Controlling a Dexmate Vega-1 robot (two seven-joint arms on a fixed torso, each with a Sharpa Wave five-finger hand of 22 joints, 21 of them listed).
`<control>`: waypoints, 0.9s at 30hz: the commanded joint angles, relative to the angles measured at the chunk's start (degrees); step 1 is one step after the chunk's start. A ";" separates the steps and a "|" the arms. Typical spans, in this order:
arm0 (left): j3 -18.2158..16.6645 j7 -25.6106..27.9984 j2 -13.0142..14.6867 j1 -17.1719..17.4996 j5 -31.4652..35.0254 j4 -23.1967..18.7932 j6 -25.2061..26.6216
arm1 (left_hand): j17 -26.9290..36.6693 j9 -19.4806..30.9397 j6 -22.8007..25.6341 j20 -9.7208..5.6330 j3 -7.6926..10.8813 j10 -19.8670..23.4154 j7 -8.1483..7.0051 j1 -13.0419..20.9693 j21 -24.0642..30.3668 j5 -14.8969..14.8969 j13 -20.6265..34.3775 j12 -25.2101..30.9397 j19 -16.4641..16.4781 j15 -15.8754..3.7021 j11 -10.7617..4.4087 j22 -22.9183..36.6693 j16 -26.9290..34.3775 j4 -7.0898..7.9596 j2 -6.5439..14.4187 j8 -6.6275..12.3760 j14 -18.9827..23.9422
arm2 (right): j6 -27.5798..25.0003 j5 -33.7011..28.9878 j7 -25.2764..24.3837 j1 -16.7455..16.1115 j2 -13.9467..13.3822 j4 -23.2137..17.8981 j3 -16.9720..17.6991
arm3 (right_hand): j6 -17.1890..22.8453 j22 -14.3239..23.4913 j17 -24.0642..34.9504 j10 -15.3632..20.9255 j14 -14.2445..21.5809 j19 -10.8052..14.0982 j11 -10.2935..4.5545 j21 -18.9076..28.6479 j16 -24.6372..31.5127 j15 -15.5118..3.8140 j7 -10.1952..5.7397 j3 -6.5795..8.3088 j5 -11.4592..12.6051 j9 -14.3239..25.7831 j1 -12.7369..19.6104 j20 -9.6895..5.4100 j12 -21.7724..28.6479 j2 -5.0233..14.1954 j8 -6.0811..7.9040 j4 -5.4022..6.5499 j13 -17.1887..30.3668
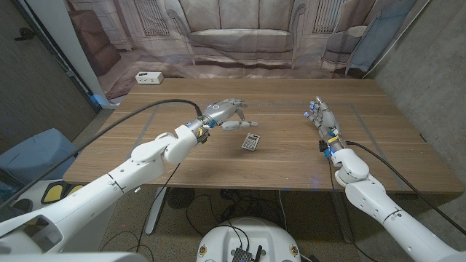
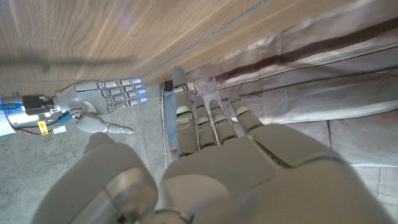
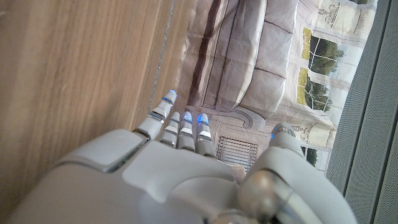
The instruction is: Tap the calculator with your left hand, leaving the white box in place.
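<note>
Table (image 1: pixel 291 156) of brown wood fills the middle of the head view, and behind it I see a printed backdrop of a sofa (image 1: pixel 240 36) across the top of the frame. My left arm (image 1: pixel 145 156) comes in from the lower left and reaches toward centre frame. My right arm (image 1: pixel 378 196) enters from the lower right. The left hand (image 1: pixel 227 113) is raised above the table just upper left of centre, fingers partly curled and holding nothing; the left wrist view shows the same. The right hand (image 1: pixel 321 116) sits right of centre, raised above the table, edge down, with fingers straight and close together, nothing in it. The white box (image 1: pixel 148 77) lies in the upper left of the head view, near the table's far corner, well apart from both hands. The calculator (image 1: pixel 250 141) lies on the table at centre frame, just below and right of the left hand, which is near it but not touching.
</note>
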 commanded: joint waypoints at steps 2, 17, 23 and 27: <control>2.33 -8.64 -0.12 -2.80 1.56 -2.22 4.63 | 0.06 0.27 1.02 0.35 -0.48 -0.16 0.19 -0.49 -0.01 0.21 0.11 -0.34 -0.37 0.09 0.03 0.08 0.06 0.13 0.03 -0.08 -0.42 | 0.27 -0.27 -0.78 -0.91 -0.23 -0.89 0.46 | 0.50 0.11 0.12 0.43 0.07 0.15 -0.08 -0.12 -0.20 0.58 -0.15 -0.01 -0.11 0.27 0.40 0.35 0.07 0.38 0.30 -0.05 0.35; 5.02 -17.58 -0.58 -6.50 2.42 -2.65 7.03 | 0.06 0.29 1.42 1.41 -0.77 -0.66 0.37 -0.90 -0.07 0.26 0.13 -0.45 -1.21 0.02 0.39 0.11 0.25 0.38 0.11 -0.49 -0.67 | 0.64 -0.25 -0.46 -0.41 0.42 -0.07 0.15 | 0.95 0.12 0.16 0.83 0.27 0.33 -0.02 -0.10 -0.14 0.57 -0.30 -0.08 -0.11 0.28 0.28 0.46 0.19 0.49 0.43 0.03 0.37; 5.65 -17.73 -0.78 -7.08 2.78 -2.13 6.43 | 0.07 0.29 1.33 1.87 -0.90 -0.91 0.29 -1.10 -0.03 0.29 0.14 -0.52 -1.35 0.03 0.25 0.12 0.31 0.50 0.13 -0.75 -0.72 | 0.48 -0.29 -0.85 -0.64 0.34 -0.36 0.29 | 1.02 0.13 0.18 0.92 0.31 0.36 -0.05 -0.10 -0.13 0.59 -0.30 -0.12 -0.12 0.28 0.20 0.55 0.20 0.51 0.44 0.07 0.37; 6.11 -17.88 -1.07 -7.35 3.08 -1.57 6.40 | 0.07 0.29 1.03 2.21 -0.98 -0.89 0.22 -1.22 0.01 0.31 0.14 -0.48 -1.43 0.02 0.14 0.14 0.37 0.58 0.16 -1.03 -0.70 | 0.41 -0.30 -1.07 -0.88 0.16 -0.61 0.50 | 1.06 0.13 0.18 0.91 0.32 0.35 -0.10 -0.12 -0.14 0.59 -0.29 -0.15 -0.12 0.28 0.19 0.59 0.19 0.50 0.44 0.07 0.38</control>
